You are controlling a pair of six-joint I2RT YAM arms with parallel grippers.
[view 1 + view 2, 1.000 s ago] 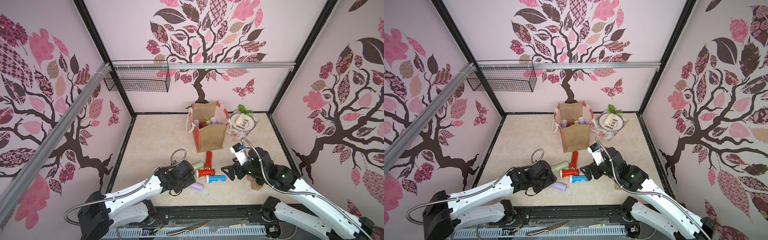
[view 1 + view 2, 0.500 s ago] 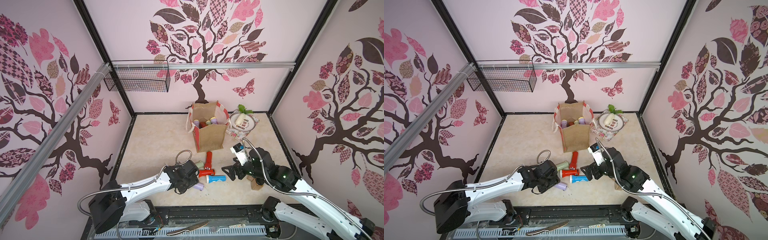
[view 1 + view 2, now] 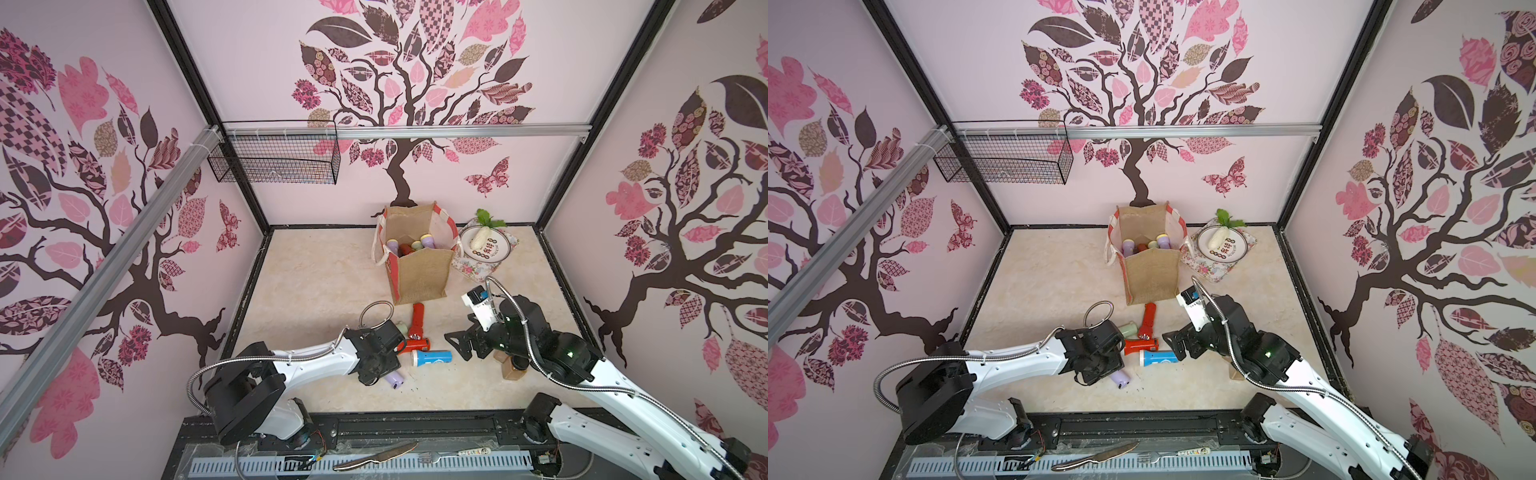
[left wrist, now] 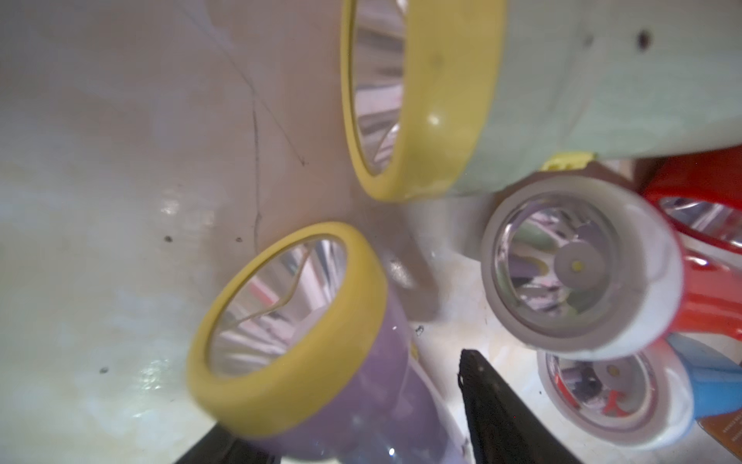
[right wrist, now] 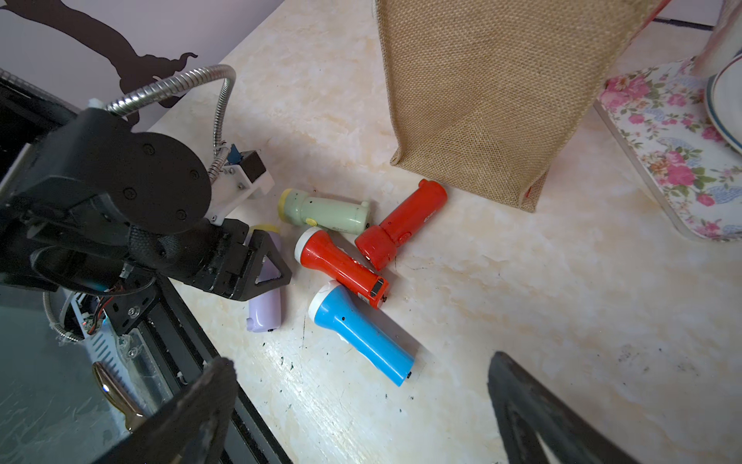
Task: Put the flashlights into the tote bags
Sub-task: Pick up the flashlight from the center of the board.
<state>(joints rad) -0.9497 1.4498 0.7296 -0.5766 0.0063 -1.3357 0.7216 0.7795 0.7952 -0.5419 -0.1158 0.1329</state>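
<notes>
Lilac flashlight (image 5: 263, 311) lies between the left tool (image 5: 267, 261) fingers.

Bright, even light, soft shadows; left wrist view blurs the close flashlights (image 4: 602, 80).

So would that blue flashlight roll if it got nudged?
Probably: the blue flashlight lies on its side, round-bodied, on a smooth table, so a sideways nudge should roll it. Its wider white head would likely curve its path. It looks like hard, glossy plastic, so probably stiff and a bit slippery.
</notes>
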